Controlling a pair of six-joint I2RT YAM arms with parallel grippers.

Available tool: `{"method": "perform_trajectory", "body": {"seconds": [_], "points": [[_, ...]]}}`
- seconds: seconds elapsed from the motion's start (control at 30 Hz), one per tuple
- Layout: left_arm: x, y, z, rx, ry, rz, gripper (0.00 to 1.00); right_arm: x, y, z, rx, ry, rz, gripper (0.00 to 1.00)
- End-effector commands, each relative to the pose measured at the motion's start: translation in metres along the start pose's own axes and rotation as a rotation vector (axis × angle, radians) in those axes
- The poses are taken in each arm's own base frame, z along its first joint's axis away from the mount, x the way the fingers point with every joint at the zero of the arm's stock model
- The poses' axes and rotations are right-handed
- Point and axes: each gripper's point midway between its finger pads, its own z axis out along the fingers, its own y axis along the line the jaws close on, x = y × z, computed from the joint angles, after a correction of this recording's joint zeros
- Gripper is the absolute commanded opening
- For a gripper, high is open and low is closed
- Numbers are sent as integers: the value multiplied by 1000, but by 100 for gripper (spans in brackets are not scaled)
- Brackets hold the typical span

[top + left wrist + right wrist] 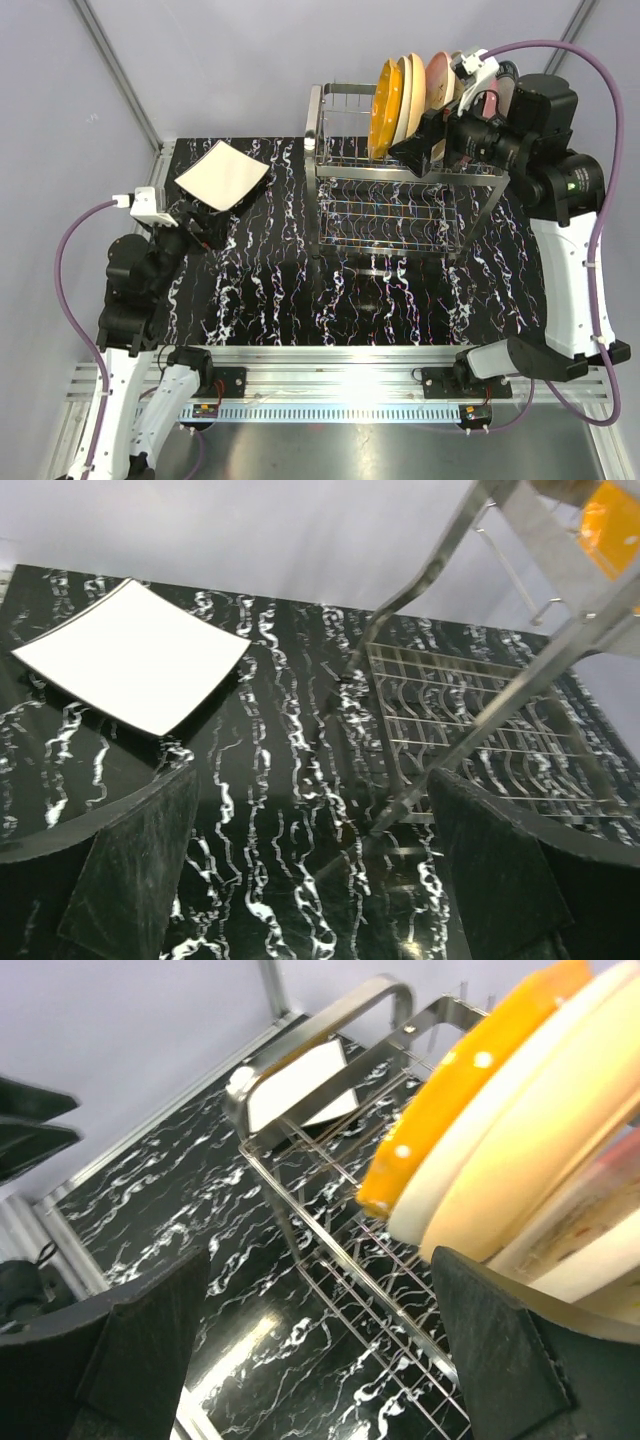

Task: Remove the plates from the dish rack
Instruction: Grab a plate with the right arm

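In the left wrist view the two dark fingers (130, 870) of the left pincer (312, 810) fill the bottom corners, spread wide with only the black, white-veined table (290, 880) showing between them. A white square plate (130, 665) with a thin dark edge lies flat on that table in the upper left of this frame, apart from the fingers. The chrome wire rack (480, 710) runs across the right half, its slanted legs and lower grid in view and a scrap of orange at the top right corner. In the right wrist view the right pincer (320, 1260) is also spread wide, its fingers (150, 1350) in the bottom corners and nothing pinched between them. Just above its right-hand finger, the plates stand on edge in the rack's upper tier: an orange one with pale dots (460, 1090) in front, then cream ones (530, 1130) packed close behind it. From the overhead camera the rack (390, 200) stands right of centre at the far side of the table (270, 300), with the orange plate (385, 108), a cream plate (412, 95) and a pinkish plate (438, 80) lined up at its upper right end. The right pincer (420, 150) sits right beside these plates. The left pincer (205, 225) is in the left part of the frame, just below the white square plate (222, 175).
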Motion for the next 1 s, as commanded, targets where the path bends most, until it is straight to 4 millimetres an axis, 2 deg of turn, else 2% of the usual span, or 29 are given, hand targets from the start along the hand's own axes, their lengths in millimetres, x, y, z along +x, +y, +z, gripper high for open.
{"method": "perform_trajectory", "body": {"seconds": [0.0, 0.1, 0.23, 0.43, 0.6, 0.63, 0.67, 0.8, 0.87, 0.9, 0.97], "points": [[-18, -27, -8, 128, -53, -50, 99, -38, -8, -20, 125, -178, -73, 100], [-29, -46, -10, 205, -45, -82, 99, -45, -8, -24, 140, -217, -80, 100], [-42, -70, -10, 313, -23, -135, 99, -44, 8, -28, 59, -213, -136, 100], [-65, -98, -13, 424, -17, -155, 99, -37, -30, -37, 270, -149, -173, 98], [-75, -116, -19, 488, -14, -146, 99, -24, -37, -58, 348, -126, -256, 100], [-75, -117, -20, 492, -12, -146, 99, -16, -38, -60, 350, -103, -284, 100], [-76, -122, -21, 510, -10, -146, 99, -18, -35, -70, 363, -118, -295, 100], [-77, -134, -18, 532, 0, -123, 99, -11, -40, -87, 436, -115, -301, 100], [-76, -143, -17, 551, 17, -112, 99, -15, -41, -89, 452, -131, -264, 96], [-76, -143, -14, 539, 11, -99, 99, -17, -41, -86, 445, -129, -246, 91], [-71, -148, -13, 546, 24, -94, 99, -18, -38, -74, 403, -102, -181, 83]]}}
